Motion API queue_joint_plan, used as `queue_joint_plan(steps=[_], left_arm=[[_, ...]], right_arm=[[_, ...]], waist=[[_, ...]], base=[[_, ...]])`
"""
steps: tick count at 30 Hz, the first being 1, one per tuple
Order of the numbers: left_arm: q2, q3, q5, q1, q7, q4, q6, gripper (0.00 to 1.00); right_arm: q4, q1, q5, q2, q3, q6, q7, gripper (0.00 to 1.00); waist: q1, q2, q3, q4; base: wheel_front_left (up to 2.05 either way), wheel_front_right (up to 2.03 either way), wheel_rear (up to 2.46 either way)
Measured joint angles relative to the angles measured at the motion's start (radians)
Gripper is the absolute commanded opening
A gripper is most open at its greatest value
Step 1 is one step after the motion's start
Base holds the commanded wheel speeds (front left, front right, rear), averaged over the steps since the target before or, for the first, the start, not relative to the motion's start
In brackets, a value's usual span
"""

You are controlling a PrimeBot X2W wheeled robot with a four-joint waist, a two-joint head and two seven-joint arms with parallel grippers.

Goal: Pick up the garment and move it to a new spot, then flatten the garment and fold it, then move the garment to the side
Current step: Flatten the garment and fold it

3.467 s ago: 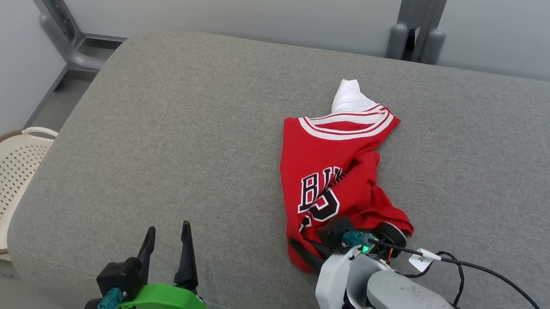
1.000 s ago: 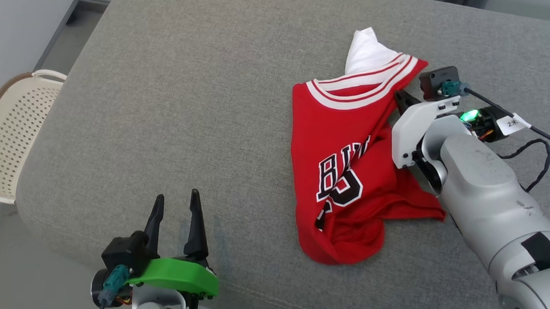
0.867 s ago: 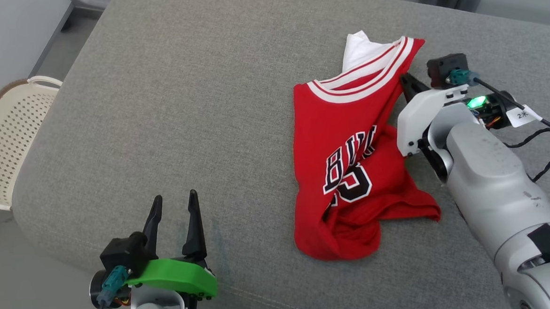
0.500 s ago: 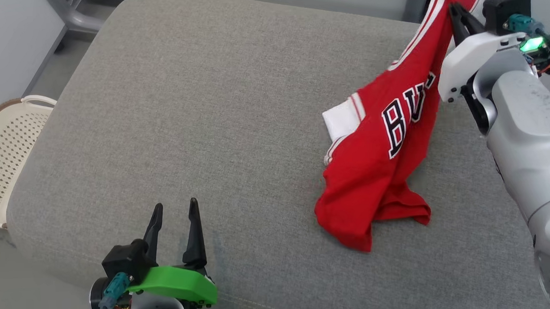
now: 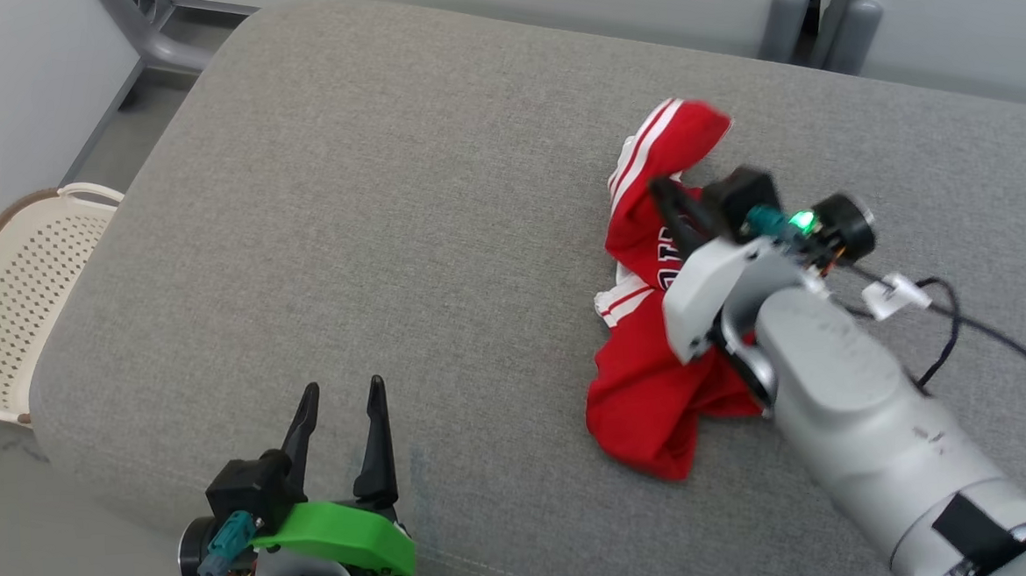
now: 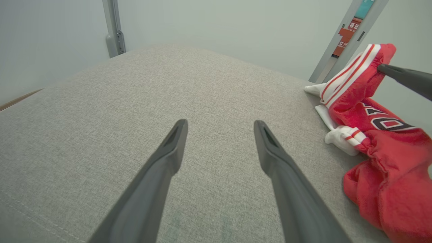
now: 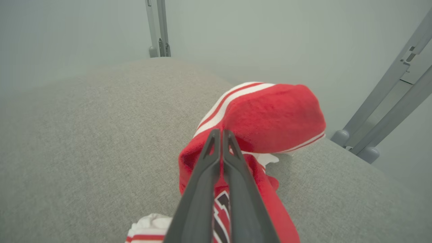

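The right gripper (image 7: 221,132) pinches the shirt (image 5: 650,386) by its far end, its length running toward the robot; left gripper (image 5: 342,386) spread wide, empty.

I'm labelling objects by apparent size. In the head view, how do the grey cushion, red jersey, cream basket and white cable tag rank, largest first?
1. grey cushion
2. red jersey and cream basket: about alike; basket cropped by the edge, jersey partly hidden
3. white cable tag
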Motion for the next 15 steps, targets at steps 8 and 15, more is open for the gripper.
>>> queue_joint_plan(steps=[8,15], left_arm=[[-0.002,-0.012,-0.001,-0.01,0.003,0.008,-0.006,1.0],[-0.002,-0.008,-0.006,-0.01,0.003,0.016,0.001,1.0]], right_arm=[[-0.101,0.093,0.194,0.004,0.318,0.001,0.075,0.0],[-0.157,0.093,0.262,0.006,0.449,0.001,0.091,1.0]], waist=[[0.0,0.0,0.021,0.043],[0.0,0.0,0.026,0.053]], base=[[0.0,0.0,0.0],[0.0,0.0,0.0]])
